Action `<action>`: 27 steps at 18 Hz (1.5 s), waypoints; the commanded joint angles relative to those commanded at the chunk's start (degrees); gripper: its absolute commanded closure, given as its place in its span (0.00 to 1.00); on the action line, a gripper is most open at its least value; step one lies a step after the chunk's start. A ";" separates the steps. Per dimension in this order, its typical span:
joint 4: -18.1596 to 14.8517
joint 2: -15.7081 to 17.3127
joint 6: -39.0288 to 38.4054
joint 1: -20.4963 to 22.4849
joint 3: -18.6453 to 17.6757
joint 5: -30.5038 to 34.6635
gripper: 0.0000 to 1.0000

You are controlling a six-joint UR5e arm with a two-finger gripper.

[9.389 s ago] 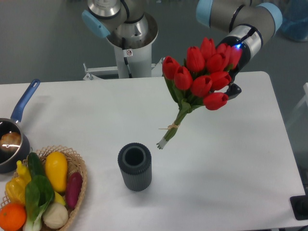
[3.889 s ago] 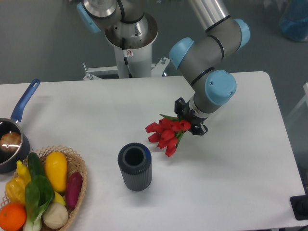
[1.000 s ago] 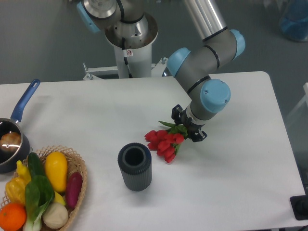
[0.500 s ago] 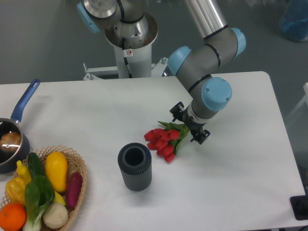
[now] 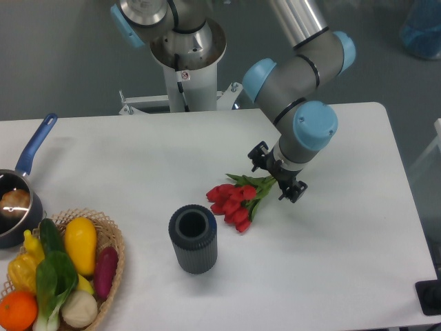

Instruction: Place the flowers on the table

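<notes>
Flowers (image 5: 234,201) lie flat on the white counter (image 5: 344,241), stems between the gripper's (image 5: 278,178) jaws, which stand apart around them. Red heads point toward the dark ribbed vase (image 5: 193,238), which stands just beside them.

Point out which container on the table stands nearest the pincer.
The dark ribbed vase, just left of the tulips, unlike the basket and pan at the far left.

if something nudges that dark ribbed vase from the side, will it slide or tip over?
The vase stands upright on the table, taller than it is wide, so a push near its rim would probably tip it. Once down, its round body would likely roll. A low push might just slide it on the smooth top.
</notes>
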 joint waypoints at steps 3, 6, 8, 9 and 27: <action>4.04 1.94 -0.35 -0.26 0.88 -0.17 0.00; 4.58 3.43 -0.44 -0.53 2.63 -0.26 0.00; 4.67 3.70 -0.09 -0.61 4.91 -0.53 0.00; 4.75 4.22 0.17 -0.62 5.97 -1.40 0.00; 5.46 10.02 8.51 2.02 8.70 -1.05 0.00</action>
